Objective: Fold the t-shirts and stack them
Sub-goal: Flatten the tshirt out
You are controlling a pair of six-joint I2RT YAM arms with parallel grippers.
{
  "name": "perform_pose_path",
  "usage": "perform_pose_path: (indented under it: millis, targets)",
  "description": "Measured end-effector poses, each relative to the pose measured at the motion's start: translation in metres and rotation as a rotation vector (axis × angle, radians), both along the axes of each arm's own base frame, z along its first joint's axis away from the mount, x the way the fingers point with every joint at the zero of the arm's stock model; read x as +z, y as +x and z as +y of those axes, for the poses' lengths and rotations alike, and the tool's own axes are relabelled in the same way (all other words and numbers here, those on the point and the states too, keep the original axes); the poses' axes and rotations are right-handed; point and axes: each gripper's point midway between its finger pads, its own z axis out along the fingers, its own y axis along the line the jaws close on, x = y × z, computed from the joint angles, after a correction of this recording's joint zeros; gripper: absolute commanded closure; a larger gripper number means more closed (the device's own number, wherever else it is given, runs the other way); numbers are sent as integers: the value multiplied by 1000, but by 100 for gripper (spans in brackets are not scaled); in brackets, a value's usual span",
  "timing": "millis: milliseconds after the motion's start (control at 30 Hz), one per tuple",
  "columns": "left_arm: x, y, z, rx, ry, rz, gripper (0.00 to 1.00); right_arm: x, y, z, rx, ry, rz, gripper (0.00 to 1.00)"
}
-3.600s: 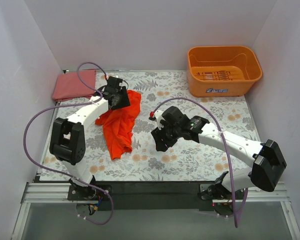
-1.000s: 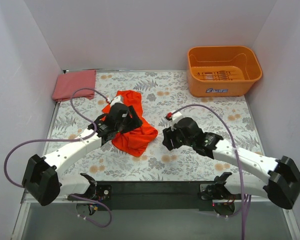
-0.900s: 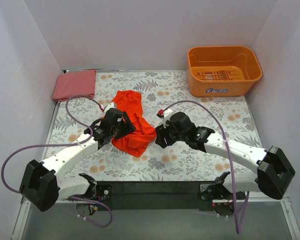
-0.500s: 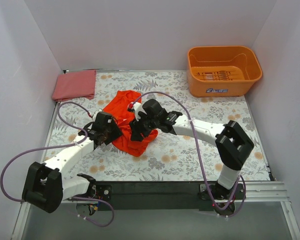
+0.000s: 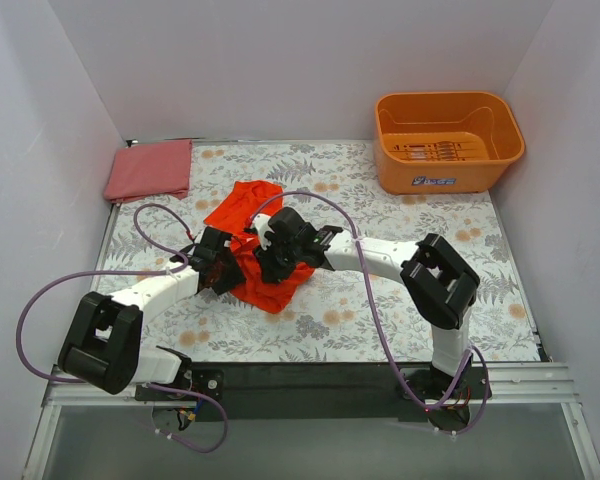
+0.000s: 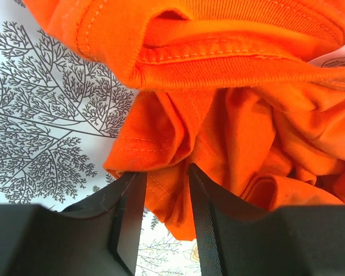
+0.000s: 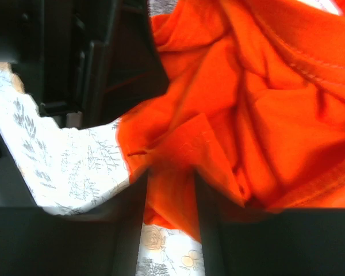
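from above, your right gripper has left the bare floral table, where it sat a second ago at three o'clock of the orange t-shirt; it is now on the middle of that crumpled heap, with its arm doubled back across the table. your left gripper has slid to the heap's eight o'clock edge, so the two heads sit just beside each other on the cloth. the heap is bunched tighter than it was. the pinkish-red t-shirt lies folded and unmoved at ten o'clock in the far corner, and the tub is unmoved at two o'clock

in your left wrist view, the left gripper has its jaws drawn in about halfway over a hanging fold of the orange t-shirt, which shows beyond them, not pressed between the inner faces

in your right wrist view, the right gripper is blurred; the orange t-shirt fills its half-narrowed gap, but you cannot tell whether it is pinched
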Motion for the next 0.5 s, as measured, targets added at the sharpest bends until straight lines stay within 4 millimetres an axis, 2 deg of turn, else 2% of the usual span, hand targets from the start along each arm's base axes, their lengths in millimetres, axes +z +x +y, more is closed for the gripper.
perform_pose_path:
  millis: [67,100,233,367,500]
  targets:
    - [0,0,0,-2,1,-1,67,-1,4,-2,-21,-14,-15,94]
    - [-1,0,0,-3,2,0,67,-2,6,-3,-30,-20,-20,99]
    - [-1,0,0,-5,4,1,67,-7,4,-15,-59,-45,-32,99]
    - [-1,0,0,-7,5,0,68,-6,-6,-39,-81,-69,-34,99]
    - [-1,0,1,-7,7,1,69,5,-22,-70,-121,-81,-34,99]
